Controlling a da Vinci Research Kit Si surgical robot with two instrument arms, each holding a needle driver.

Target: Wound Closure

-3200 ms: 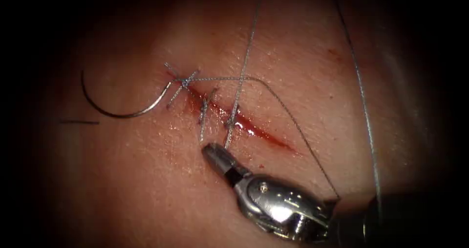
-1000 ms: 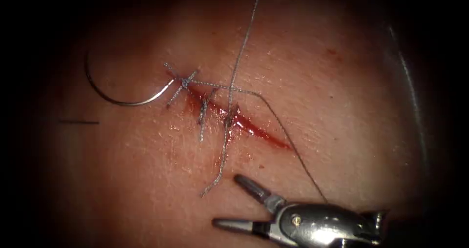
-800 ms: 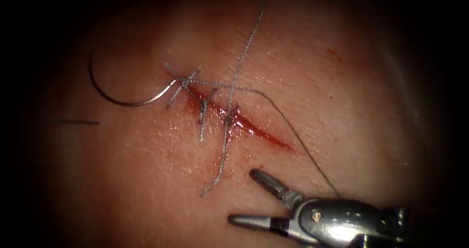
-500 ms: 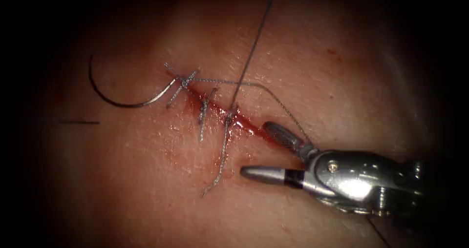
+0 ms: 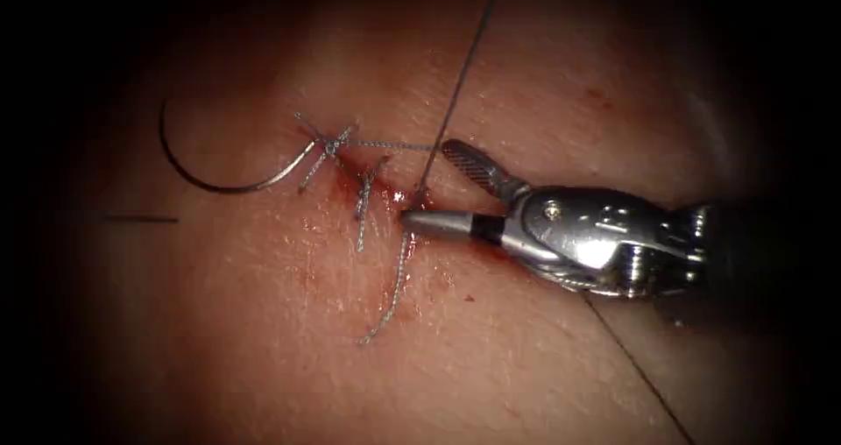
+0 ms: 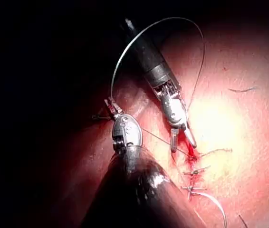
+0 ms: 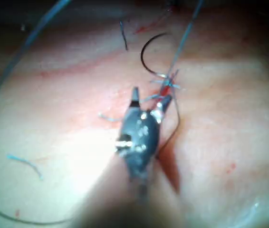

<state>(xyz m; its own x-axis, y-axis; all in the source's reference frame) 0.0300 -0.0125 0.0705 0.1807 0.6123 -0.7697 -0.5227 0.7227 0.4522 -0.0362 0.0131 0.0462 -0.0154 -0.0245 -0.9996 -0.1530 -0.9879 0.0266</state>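
Jaws of the right tool (image 5: pixel 431 182) gape empty astride the taut thread (image 5: pixel 462 60) at the cut (image 5: pixel 385 195), likely to seize it, while the needle (image 5: pixel 219 178) lies free at left and the left tool (image 6: pixel 110 108) is clamped on the thread.

Endoscope above, both wrist views close, all sharing the cut (image 5: pixel 385 191).

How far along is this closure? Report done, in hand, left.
Done: two tied stitches with cut ends. In hand: left tool holds the thread taut from the third stitch; right tool open around it, holding nothing. Needle lies free, left of the cut. Left: that thread looks uncut.
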